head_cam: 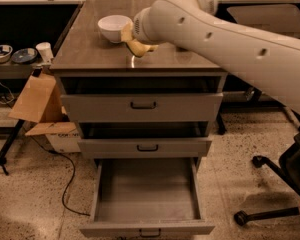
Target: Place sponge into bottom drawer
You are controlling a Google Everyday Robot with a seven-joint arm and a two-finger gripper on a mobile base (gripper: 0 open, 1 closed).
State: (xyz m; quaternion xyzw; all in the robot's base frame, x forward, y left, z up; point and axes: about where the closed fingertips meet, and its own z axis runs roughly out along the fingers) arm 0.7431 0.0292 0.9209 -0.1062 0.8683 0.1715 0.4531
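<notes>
Grey bottom drawer (146, 196) pulled open at frame bottom centre, no sponge inside. Upper centre, on cabinet top (180, 59): gripper (134, 38) is at pale yellow sponge (142, 48), just right of white bowl (113, 26). Grip state: can't tell. Step looks like pickup. Next prob. needs lift, then carry down over drawer w/o clipping upper drawers.

A round white bowl (113, 26) sits on the dark brown cabinet top (180, 59), just beside the gripper (135, 41). A brown cardboard box (37, 101) leans at the left. A black cord (64, 196) lies on the floor (35, 214).
</notes>
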